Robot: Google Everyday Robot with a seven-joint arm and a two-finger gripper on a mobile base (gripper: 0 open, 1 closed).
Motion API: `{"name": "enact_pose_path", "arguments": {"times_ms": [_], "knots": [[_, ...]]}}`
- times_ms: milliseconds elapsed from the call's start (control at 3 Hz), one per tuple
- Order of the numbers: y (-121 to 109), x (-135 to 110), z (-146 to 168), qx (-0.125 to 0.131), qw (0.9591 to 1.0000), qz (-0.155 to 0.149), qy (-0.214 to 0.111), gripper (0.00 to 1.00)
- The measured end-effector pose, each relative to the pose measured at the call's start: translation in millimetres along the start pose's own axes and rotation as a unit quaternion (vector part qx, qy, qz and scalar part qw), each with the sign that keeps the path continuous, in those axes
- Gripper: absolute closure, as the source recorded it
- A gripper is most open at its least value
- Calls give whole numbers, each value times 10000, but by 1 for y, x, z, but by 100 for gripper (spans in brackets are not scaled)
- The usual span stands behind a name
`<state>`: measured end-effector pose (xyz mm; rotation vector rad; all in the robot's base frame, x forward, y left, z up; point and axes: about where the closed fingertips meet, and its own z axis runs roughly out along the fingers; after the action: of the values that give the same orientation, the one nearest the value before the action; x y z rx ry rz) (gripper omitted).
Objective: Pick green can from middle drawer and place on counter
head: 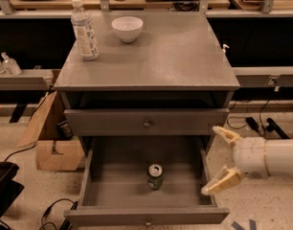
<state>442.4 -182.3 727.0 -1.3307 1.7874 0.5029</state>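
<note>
Upright on the floor of the open middle drawer (113,195), towards its front: green can (155,176). Off to its right, beside the drawer's side wall: hand (212,160), fingers spread apart, holding nothing.

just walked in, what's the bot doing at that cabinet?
The robot's two-finger gripper is just off the right side of the open wide grey wooden middle drawer, fingers spread and holding nothing. The small green drink can with a silver top stands upright on the drawer floor, untouched. The flat grey counter above carries a clear plastic bottle and a white bowl; the can is not yet up there.
</note>
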Motion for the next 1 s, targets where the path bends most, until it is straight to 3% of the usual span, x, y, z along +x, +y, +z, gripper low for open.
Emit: {"name": "enact_pose_path", "arguments": {"times_ms": [667,1000], "knots": [[-7,57,126,-118,9944,103,-1048,0],[-8,83,184,-258,9908,137,-1323,0]]}}
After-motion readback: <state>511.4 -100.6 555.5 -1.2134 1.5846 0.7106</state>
